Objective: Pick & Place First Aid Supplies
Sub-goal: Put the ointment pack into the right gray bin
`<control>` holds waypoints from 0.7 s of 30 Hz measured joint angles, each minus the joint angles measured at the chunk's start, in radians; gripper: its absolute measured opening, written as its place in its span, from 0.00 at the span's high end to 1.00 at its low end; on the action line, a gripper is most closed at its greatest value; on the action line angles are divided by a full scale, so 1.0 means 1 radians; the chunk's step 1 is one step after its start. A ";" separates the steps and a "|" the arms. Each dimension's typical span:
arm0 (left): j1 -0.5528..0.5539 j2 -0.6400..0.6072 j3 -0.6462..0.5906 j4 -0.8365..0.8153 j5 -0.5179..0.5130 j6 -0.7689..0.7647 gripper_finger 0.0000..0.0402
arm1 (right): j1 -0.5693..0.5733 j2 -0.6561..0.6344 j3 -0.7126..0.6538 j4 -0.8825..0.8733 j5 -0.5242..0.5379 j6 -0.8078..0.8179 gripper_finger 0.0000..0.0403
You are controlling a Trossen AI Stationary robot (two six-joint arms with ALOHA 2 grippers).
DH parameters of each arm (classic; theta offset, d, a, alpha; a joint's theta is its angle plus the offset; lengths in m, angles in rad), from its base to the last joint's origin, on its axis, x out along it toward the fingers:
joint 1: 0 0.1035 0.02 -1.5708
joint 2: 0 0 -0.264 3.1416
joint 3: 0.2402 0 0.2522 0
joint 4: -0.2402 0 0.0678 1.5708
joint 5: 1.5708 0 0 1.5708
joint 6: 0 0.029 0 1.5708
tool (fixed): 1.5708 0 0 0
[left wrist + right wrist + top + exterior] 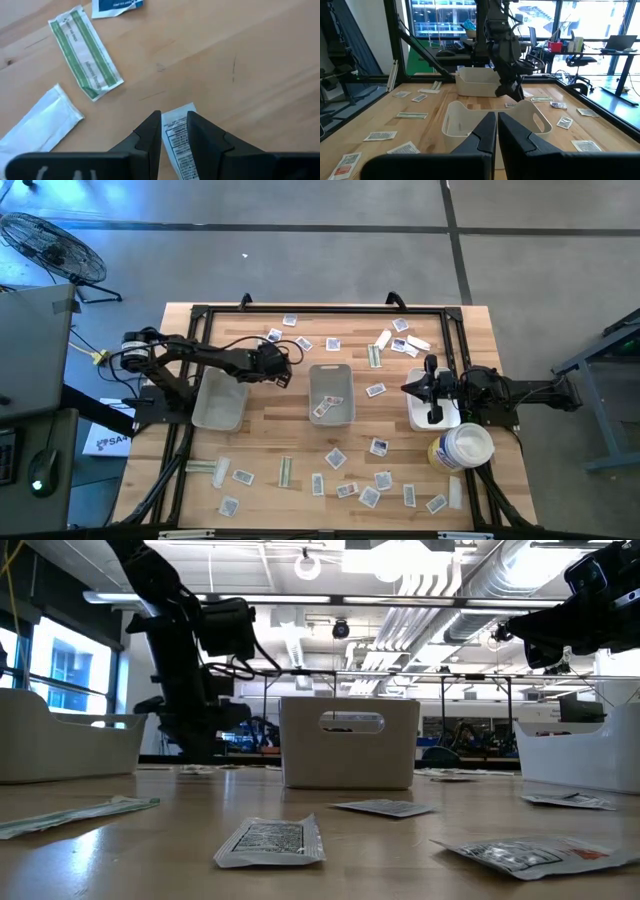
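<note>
My left gripper point(288, 367) hangs above the table between the left tray point(218, 402) and the middle tray point(331, 385), tilted down, part open over a white packet with dark print point(176, 131). From the right wrist view it point(509, 94) shows in front of the far tray. Many first aid supplies lie flat on the wood: a green-white strip point(86, 56), a plain white wrapper point(41, 124), square sachets point(272, 840). My right gripper point(496, 116) waits shut at the table's right side, over a white tray point(446, 420). My left gripper has the printed packet below its two part-open fingers point(150, 131), which slant down from the table's left. The packet's printed face point(179, 142) shows in the gap, and its far end point(181, 111) sticks out past the fingertips. It lies on the table.
Two packets lie in the middle tray. A big round white tub point(460, 448) stands at the right, near the right arm. Packets are scattered along the far edge point(330, 343) and the near half point(335, 458) of the table. A black frame point(300, 310) rims the table.
</note>
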 joint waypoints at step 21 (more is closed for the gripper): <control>0.045 0.007 0.000 0.002 0.029 -0.041 0.64 | 0.000 0.000 0.000 0.000 -0.001 0.000 0.97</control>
